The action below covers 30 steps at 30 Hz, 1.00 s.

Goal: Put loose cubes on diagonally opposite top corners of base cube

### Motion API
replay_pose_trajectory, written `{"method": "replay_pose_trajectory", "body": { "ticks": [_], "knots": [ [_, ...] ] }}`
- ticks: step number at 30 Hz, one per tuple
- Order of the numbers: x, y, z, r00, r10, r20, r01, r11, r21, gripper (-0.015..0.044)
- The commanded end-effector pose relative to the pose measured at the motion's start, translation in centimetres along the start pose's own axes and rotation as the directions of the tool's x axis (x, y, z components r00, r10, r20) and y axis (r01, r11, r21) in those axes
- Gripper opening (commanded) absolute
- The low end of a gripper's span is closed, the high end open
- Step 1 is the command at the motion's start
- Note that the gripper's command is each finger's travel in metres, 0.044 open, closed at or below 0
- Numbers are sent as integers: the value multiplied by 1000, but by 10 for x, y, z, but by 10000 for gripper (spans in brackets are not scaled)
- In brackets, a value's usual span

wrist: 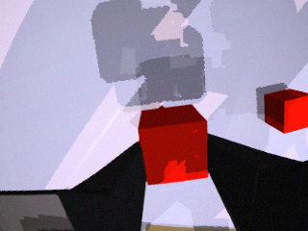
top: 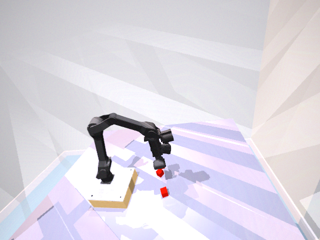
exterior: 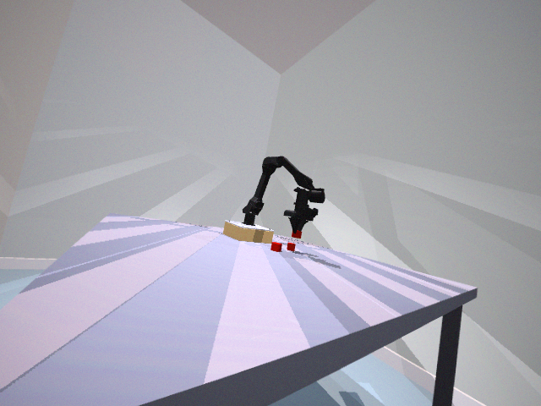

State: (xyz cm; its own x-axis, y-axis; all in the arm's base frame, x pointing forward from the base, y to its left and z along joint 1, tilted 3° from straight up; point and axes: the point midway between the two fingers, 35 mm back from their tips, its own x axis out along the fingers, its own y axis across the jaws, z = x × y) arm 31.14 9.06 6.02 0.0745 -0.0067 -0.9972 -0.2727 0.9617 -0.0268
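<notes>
My gripper [top: 159, 168] [exterior: 297, 232] [wrist: 172, 144] is shut on a red cube [exterior: 297, 234] [wrist: 174, 153], held above the table. In the top view the near finger hides most of it. Two more red cubes rest apart on the table. One cube [top: 160, 172] [exterior: 291, 246] lies just below the gripper, turned cornerwise in the top view; the held cube almost wholly hides it in the wrist view. The other cube [top: 164, 191] [exterior: 275, 246] [wrist: 286, 112] stands clear of the gripper, at right in the wrist view. I cannot tell which is the base cube.
The arm stands on a tan box [top: 109, 204] [exterior: 237, 232] with a white top, left of the cubes. Striped light and shadow cover the table [top: 219, 186] [exterior: 174, 315]. The arm's shadow falls on the table beyond the held cube in the wrist view.
</notes>
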Motion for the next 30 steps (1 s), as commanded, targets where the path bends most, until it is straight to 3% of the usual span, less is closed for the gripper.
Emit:
{"method": "replay_pose_trajectory", "body": {
  "ticks": [1,30],
  "knots": [
    [2,1,-1,1000,-5,-3,5,1000,22,105],
    [29,2,-2,1000,-5,-4,5,1000,26,105]
  ]
}}
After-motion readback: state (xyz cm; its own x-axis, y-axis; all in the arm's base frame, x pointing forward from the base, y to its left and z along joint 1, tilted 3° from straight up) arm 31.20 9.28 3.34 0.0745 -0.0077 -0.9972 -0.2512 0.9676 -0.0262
